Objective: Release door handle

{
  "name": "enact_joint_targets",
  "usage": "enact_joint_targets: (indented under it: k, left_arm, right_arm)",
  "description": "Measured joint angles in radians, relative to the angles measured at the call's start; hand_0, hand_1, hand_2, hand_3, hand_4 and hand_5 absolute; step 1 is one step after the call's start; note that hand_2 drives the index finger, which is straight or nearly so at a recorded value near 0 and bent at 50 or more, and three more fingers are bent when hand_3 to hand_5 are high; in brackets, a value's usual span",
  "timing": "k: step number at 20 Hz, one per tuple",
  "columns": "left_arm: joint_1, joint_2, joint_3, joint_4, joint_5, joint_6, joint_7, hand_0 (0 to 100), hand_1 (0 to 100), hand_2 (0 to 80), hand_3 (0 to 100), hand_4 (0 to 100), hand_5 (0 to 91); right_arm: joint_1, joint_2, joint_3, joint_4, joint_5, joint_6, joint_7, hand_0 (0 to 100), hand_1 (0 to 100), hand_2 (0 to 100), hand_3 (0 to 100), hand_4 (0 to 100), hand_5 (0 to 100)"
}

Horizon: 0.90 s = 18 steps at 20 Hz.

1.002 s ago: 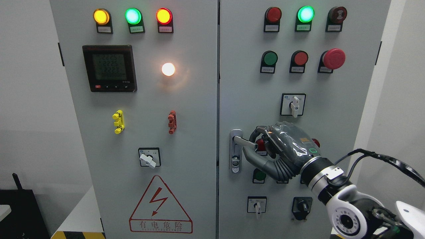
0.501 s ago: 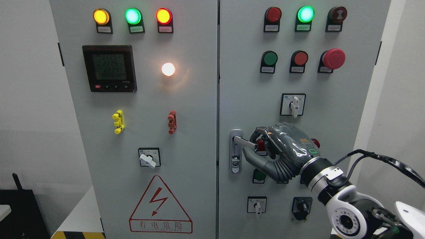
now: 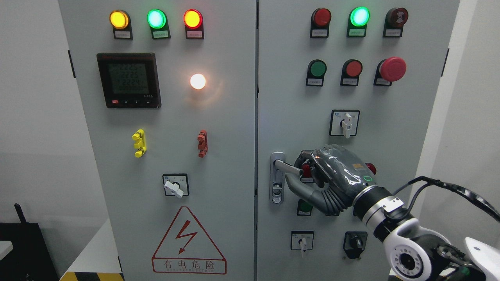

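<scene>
Little has moved since the earlier frames: only a slight shift of the right hand [image 3: 324,175] is noted, its thumb still in the same place at the handle [image 3: 288,167]. That handle, right of centre in the frame on the right cabinet door [image 3: 297,101], is gripped by curled fingers [image 3: 306,154], though the contact is partly hidden by the palm. Release is judged not yet begun; opening the fingers is what remains

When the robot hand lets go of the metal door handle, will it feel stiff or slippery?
The door handle looks like rigid polished metal, so probably stiff and somewhat slippery. It sticks out sideways from its plate, so it likely pivots. The right robot hand curls around it.
</scene>
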Motion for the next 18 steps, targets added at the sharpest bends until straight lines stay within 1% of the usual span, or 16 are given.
enact_joint_targets:
  k: [18]
  left_arm:
    - [0.0, 0.0, 0.0, 0.0, 0.0, 0.0, 0.0, 12, 39, 0.0, 0, 0, 0.0]
  right_arm:
    - [0.008, 0.0, -0.001, -0.001, 0.0, -0.005, -0.009, 53, 24, 53, 100, 100, 100]
